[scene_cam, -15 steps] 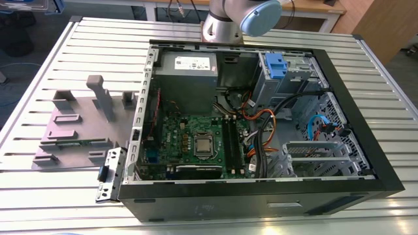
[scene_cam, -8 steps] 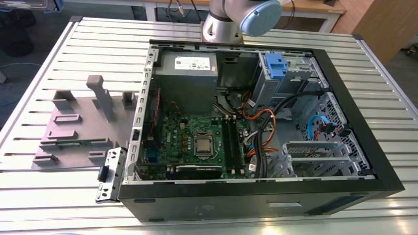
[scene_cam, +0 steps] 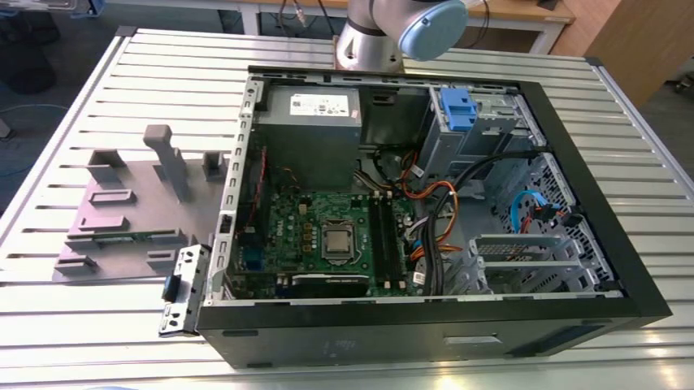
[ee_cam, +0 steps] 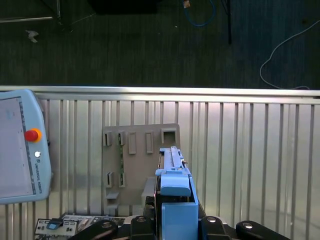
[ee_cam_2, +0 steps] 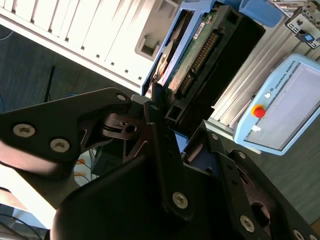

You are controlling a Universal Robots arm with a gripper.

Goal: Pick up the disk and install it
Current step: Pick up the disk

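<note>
Landmark: grey fixture plate [scene_cam: 130, 219], flat on the slatted metal table [scene_cam: 65, 325], with several upright posts on it.
Gripper: black gripper [ee_cam_2: 170, 112], fingers pressed onto the disk's blue frame from both sides, pinching it.
Disk: disk [ee_cam: 174, 167] held in the air above the fixture plate and apart from it. The first wrist view has it edge-on, seen against the plate's edge.
Disk face: in the second wrist view the green circuit-board side and a row of connector pins face the camera, with the blue carrier frame around them.
Computer case: black computer case [scene_cam: 434, 325] just beside the plate, on the exterior view's right of it. It lies on its side with the panel off and the green motherboard [scene_cam: 325, 236] exposed.
Case bay: blue plastic bay part [scene_cam: 456, 110] in the case corner far from the plate.
Arm: silver arm [scene_cam: 375, 41] with a blue joint cap rises behind the case, well apart from the plate.
Teach pendant: pale blue teach pendant [ee_cam: 20, 145] with a red button, near the plate but not touching it.
</note>
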